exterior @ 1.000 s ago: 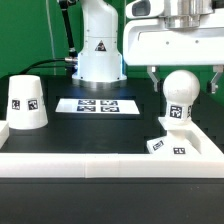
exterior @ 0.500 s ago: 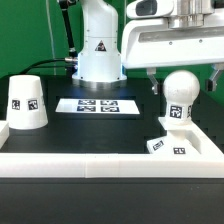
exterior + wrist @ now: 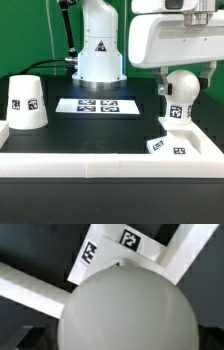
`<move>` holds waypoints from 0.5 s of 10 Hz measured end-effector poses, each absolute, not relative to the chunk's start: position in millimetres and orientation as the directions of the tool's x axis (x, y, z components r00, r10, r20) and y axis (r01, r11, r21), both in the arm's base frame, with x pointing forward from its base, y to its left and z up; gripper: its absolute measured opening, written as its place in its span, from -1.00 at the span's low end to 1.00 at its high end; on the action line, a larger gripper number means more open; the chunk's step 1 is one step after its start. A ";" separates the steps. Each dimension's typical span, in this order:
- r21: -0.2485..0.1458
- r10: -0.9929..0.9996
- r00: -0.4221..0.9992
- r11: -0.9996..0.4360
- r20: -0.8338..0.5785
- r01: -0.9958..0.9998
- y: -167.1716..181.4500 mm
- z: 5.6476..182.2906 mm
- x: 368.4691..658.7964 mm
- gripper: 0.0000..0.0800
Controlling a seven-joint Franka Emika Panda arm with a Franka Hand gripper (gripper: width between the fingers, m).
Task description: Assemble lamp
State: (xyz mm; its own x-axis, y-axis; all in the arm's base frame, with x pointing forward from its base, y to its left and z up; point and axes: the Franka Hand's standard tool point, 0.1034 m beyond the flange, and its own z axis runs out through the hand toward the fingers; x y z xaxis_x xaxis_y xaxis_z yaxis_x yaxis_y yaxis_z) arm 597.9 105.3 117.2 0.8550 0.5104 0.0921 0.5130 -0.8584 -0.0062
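Observation:
The white ball-shaped bulb stands upright on the flat angular base with square tags, at the exterior view's right. My gripper hangs directly over the bulb, jaws open, one finger on each side of the ball and not pressing it. In the wrist view the bulb fills most of the picture, with the tagged base beyond it and dark fingers at the two corners. The cone-shaped shade with its tag stands alone at the left.
The marker board lies flat at the middle back in front of the big white robot pedestal. A raised white wall borders the work area along the front and both sides.
My gripper has turned a lot in place above the bulb. The bulb, base and shade have not moved.

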 end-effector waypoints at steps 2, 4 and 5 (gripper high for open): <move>0.012 0.632 0.770 -0.774 0.089 0.633 103.0 117.1 598.2 0.75; 0.025 0.717 0.692 -0.696 0.086 0.718 101.7 117.1 598.4 0.75; 0.044 0.796 0.601 -0.605 0.078 0.795 103.1 116.8 598.2 0.75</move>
State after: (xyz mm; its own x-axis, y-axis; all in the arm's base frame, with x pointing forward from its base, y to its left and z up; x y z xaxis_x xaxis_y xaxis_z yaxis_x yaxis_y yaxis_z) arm 598.2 103.1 116.8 0.6007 0.7956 0.0782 0.7952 -0.6047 0.0439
